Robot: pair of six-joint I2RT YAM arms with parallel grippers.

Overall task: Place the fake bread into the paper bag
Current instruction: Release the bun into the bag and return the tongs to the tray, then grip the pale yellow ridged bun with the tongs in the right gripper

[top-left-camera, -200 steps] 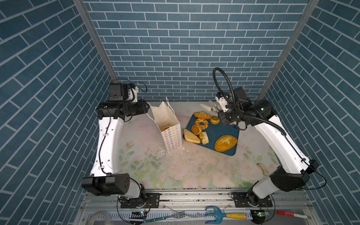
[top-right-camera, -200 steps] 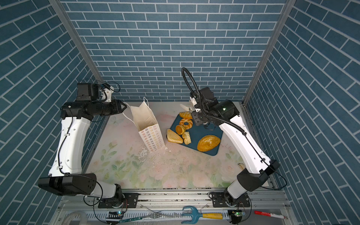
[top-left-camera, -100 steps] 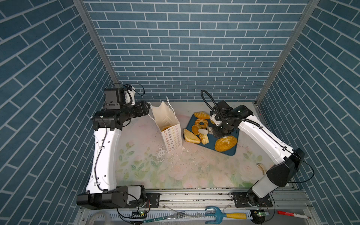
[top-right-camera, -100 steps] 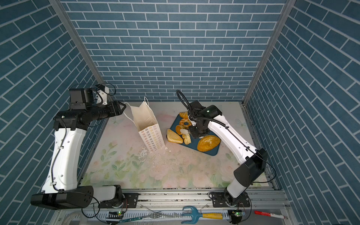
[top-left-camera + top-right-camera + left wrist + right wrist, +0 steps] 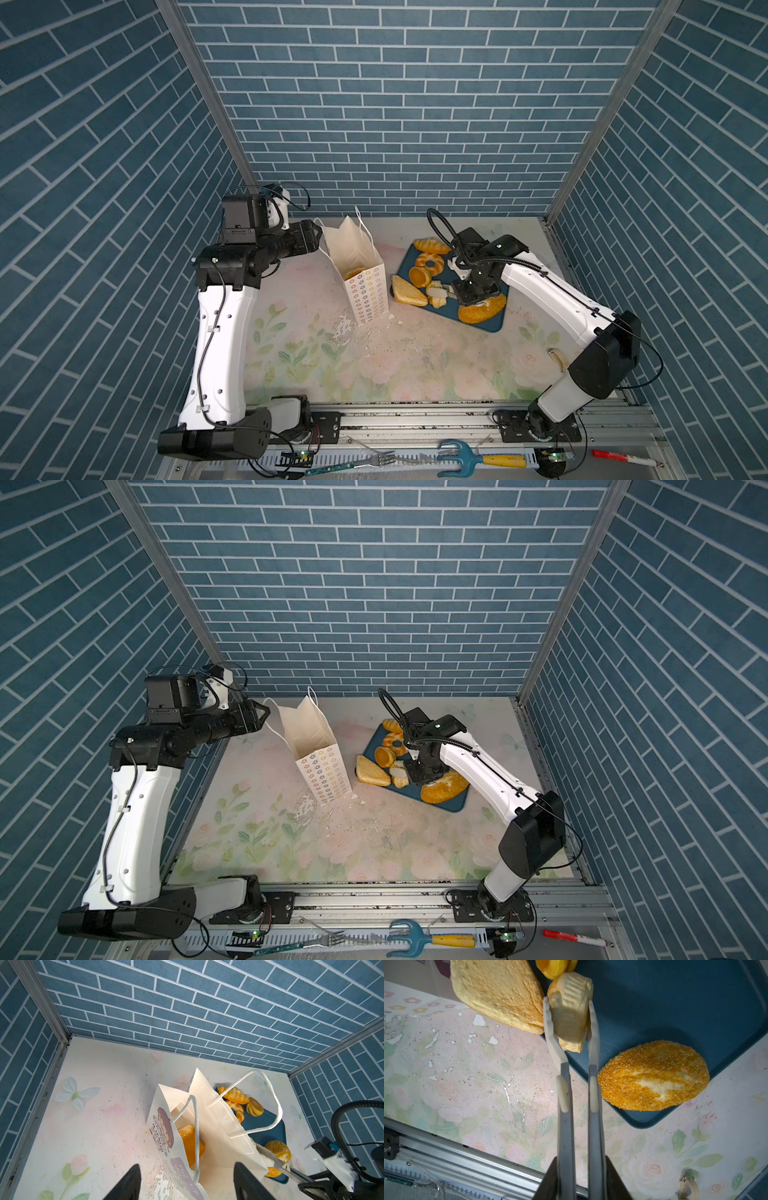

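Right wrist view: right hand [image 5: 580,1167] pressed on grey metal tongs [image 5: 564,1126], pinching small pale ridged bun [image 5: 570,1014] at dark blue tray [image 5: 675,1001] edge; left wrist view: left hand [image 5: 186,1167] spread just beside tall white paper bag [image 5: 218,1126], orange sugared bread [image 5: 188,1134] inside.

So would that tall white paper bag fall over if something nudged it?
Probably: the paper bag stands tall on a narrow base. Its thin walls look floppy, and it is likely light, with one bread piece visible inside.

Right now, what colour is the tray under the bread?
The tray is dark blue, clearest in the right wrist view.
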